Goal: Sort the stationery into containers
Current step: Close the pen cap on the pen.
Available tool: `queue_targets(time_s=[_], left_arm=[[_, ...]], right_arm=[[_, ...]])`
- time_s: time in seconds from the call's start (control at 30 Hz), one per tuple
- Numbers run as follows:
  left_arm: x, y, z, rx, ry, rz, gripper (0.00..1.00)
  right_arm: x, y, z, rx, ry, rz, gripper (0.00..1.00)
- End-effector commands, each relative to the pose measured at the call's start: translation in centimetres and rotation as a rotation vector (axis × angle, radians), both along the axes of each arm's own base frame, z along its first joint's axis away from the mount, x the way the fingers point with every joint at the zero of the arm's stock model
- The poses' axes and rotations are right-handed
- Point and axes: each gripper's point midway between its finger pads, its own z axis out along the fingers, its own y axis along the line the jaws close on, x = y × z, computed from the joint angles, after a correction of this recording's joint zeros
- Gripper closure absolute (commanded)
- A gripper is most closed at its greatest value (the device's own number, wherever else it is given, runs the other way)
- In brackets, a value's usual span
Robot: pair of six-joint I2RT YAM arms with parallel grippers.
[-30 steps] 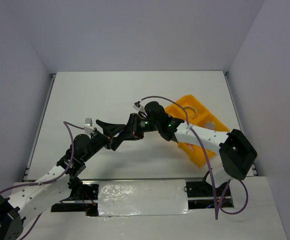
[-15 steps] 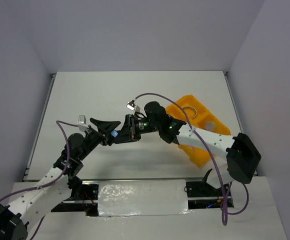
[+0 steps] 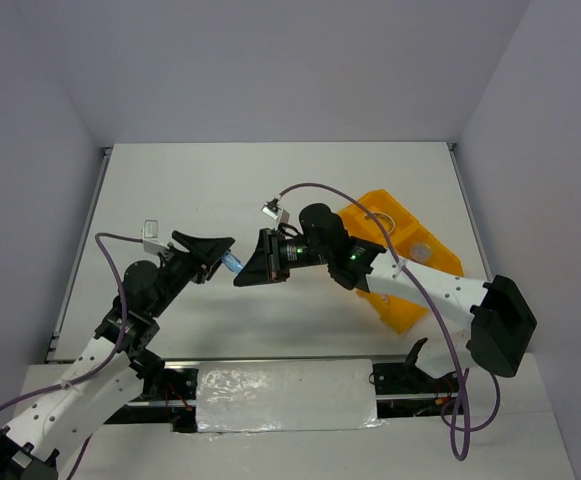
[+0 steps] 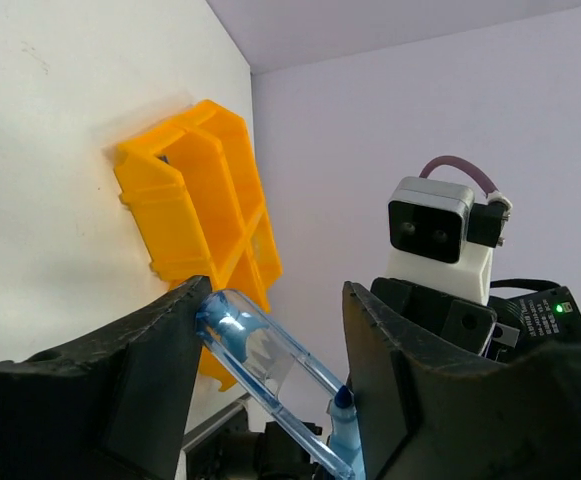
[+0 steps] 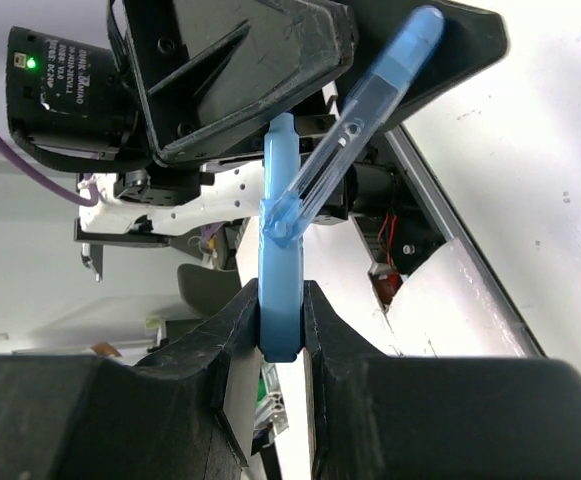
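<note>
Handing off, likely toward the tray (image 4: 160, 215): your right jaws clamp the blue pen (image 5: 281, 270), left jaws gape around its end.

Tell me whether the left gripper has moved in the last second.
Yes. In the top view the left gripper has shifted left, away from the orange tray.

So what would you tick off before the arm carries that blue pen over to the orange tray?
1. Right claw shut on the blue pen: ok.
2. Left claw open: ok, its fingers stand apart.
3. Pen free of the left claw: not ok, its clear end lies between those fingers and touches one.
4. Orange tray in sight on the right: ok.
5. Free compartment for the pen: cannot tell, the right arm covers part of the tray.
</note>
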Motion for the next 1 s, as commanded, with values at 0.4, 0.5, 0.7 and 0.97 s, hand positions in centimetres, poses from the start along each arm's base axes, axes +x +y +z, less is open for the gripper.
queue_targets(time_s=[0.4, 0.5, 0.7, 0.97], left_arm=[[0.0, 1.5, 3.9, 0.013, -0.142, 0.072, 0.46], [0.0, 0.9, 3.9, 0.005, -0.148, 0.041, 0.57], [-0.1, 0.4, 4.4, -0.005, -0.184, 0.015, 0.78], [-0.4, 0.6, 5.5, -0.003, -0.235, 0.017, 0.86]], right_arm=[[0.6, -1.6, 0.7, -0.024, -0.113, -0.083, 1.00], [0.6, -1.6, 0.5, -0.028, -0.117, -0.076, 1.00], [0.5, -1.7, 0.4, -0.027, -0.120, -0.079, 1.00], [0.7, -1.9, 0.7, -0.030, -0.143, -0.087, 1.00]])
